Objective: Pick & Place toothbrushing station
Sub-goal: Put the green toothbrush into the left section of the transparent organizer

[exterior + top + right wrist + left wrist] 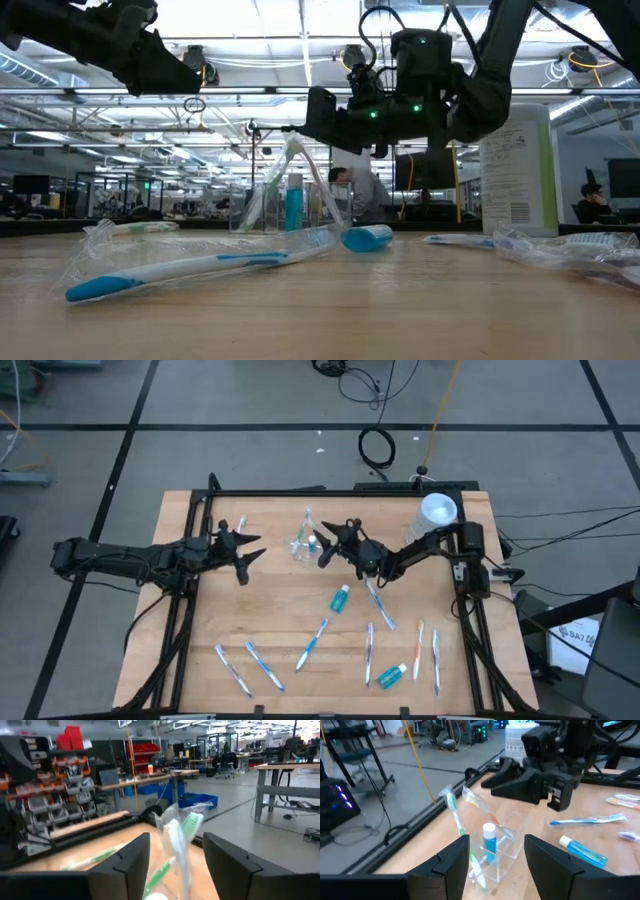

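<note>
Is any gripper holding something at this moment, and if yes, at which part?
Nothing is held. The right gripper is open beside the clear container, and the left gripper is open too, with nothing between its fingers.

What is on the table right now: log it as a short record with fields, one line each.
station: small clear plastic container, upright at the table's far middle
contents: two toothbrushes and blue bottle standing inside
right tool: open, beside the container, holding nothing
left tool: open, waiting left of the container
loose items: wrapped toothbrushes and blue bottles scattered on the near half of the wooden table
back right: white cylindrical canister
</note>
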